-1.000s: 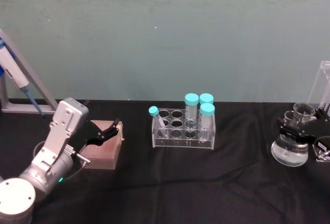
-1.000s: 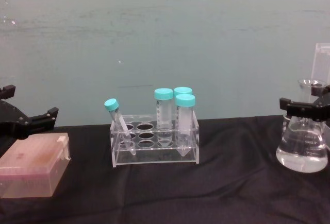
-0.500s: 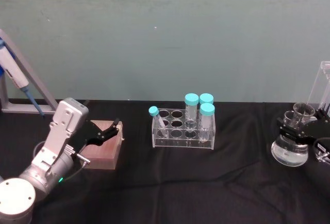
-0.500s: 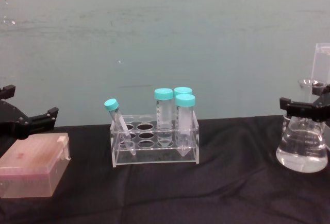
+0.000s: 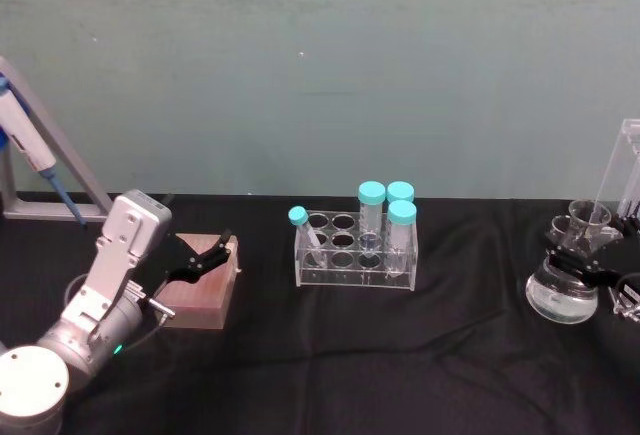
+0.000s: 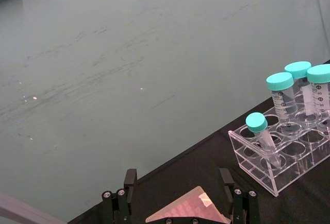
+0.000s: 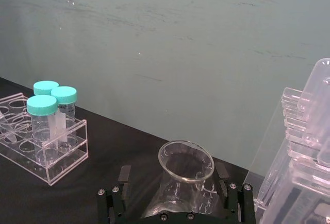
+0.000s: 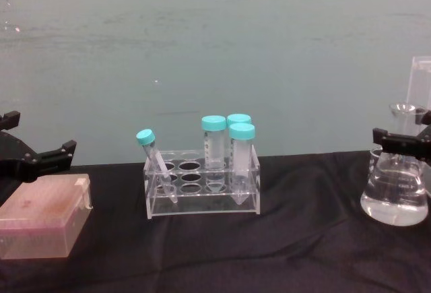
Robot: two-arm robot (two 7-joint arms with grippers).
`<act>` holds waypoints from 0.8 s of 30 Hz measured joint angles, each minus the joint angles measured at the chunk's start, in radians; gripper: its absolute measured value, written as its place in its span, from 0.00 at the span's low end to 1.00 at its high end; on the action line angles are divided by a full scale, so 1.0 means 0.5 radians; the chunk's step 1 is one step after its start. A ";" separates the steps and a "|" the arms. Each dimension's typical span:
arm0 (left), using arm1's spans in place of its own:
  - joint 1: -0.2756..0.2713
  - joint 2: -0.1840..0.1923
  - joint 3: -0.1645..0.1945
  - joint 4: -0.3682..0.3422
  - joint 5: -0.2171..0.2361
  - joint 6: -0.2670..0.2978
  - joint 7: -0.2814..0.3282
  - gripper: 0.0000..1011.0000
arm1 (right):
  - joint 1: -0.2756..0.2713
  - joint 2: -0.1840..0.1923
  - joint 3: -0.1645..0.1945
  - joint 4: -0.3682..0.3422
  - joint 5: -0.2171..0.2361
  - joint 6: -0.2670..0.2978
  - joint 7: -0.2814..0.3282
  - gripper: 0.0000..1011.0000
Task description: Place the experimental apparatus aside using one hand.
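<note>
Now the conical flask (image 5: 563, 295) is sitting at the table's far right, just beside the tall acrylic stand (image 5: 628, 170). You are bracketing its neck with the right gripper (image 7: 175, 183), fingers spread to either side and not visibly pressing the glass. You should be backing straight off, level, without nudging the rim or the stand. Your left gripper (image 5: 205, 257) is hovering, fingers parted, over the pink box (image 8: 42, 225).

Teal caps (image 5: 385, 201) top the clear tubes in a see-through rack (image 5: 355, 251) on the black cloth (image 5: 400, 355), a pinkish-brown box (image 5: 203, 285) sits left, a clear flask (image 8: 395, 190) right, black gripper fingers (image 8: 394, 142), grey-green wall (image 5: 320, 65).
</note>
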 joint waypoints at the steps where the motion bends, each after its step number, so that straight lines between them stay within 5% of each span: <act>1: 0.000 0.000 0.000 0.000 0.000 0.000 0.000 0.99 | -0.010 0.003 0.005 -0.013 0.000 0.005 -0.002 0.99; 24: 0.000 0.000 0.000 0.000 0.000 0.000 0.000 0.99 | -0.231 0.043 0.066 -0.335 0.060 0.135 -0.034 0.99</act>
